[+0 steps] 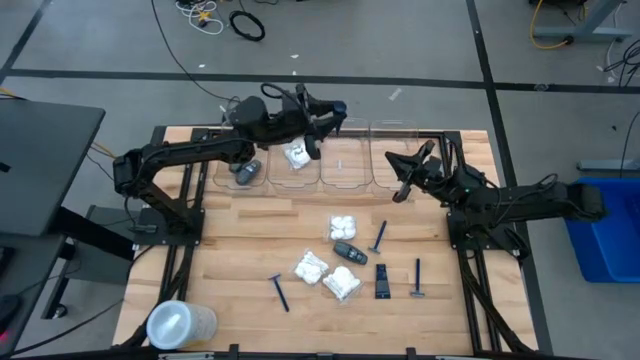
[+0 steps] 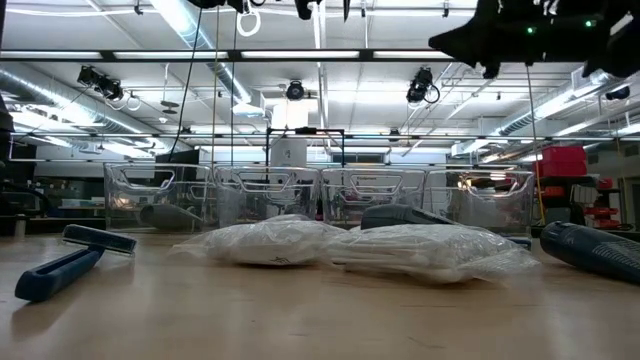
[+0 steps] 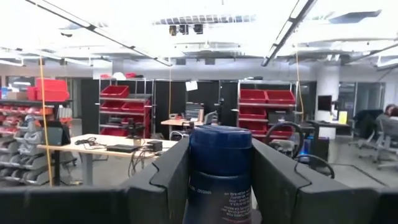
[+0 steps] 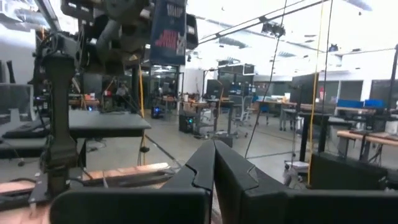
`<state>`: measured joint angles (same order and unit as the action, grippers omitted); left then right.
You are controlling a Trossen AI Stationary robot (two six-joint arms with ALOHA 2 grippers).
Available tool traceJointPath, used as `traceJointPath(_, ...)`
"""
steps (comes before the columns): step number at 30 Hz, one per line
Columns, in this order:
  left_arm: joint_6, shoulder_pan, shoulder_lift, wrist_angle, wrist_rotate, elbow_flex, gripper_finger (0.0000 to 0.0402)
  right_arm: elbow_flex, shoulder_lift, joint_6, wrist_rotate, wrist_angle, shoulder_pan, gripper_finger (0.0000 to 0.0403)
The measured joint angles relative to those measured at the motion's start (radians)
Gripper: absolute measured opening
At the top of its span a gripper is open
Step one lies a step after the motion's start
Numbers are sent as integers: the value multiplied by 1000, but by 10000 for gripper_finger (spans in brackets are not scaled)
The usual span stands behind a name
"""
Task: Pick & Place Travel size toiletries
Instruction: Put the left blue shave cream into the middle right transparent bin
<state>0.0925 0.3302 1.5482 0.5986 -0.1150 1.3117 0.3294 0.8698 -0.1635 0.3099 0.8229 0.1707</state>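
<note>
My left gripper (image 1: 328, 118) hangs high over the clear bins (image 1: 345, 165) at the far edge, shut on a dark blue tube (image 3: 221, 171). My right gripper (image 1: 404, 180) is shut and holds nothing; it hovers by the rightmost bin (image 1: 397, 165). One bin holds a grey oval case (image 1: 245, 172), the one beside it a white packet (image 1: 297, 155). On the table lie three white packets (image 1: 343, 226) (image 1: 310, 266) (image 1: 341, 284), a dark case (image 1: 348, 251), a black tube (image 1: 383, 281) and three blue razors (image 1: 379, 236) (image 1: 418, 278) (image 1: 279, 290). My left gripper pinches the dark blue tube between its two fingers (image 3: 171, 180), one on each side of the tube's body (image 3: 219, 199). The tube's rounded dark end (image 3: 221, 140) sticks out past the fingertips. The fingers lie about level, and the tube is lifted clear of bins and table.
A large translucent round container (image 1: 180, 325) stands near the table's near left corner. The four bins line the far edge. In the low view a razor (image 2: 70, 262), packets (image 2: 270, 240) and a dark tube (image 2: 590, 250) lie in front of the bins (image 2: 270, 195).
</note>
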Motion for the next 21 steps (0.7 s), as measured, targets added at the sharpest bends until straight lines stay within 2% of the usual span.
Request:
traceJointPath(14,28,0,0,128,46,0,154,183,109,-215,0,-11,0,12)
traceJointPath(21,21,0,0,135,53,0,154,240,192,-249,1,-11,0,14)
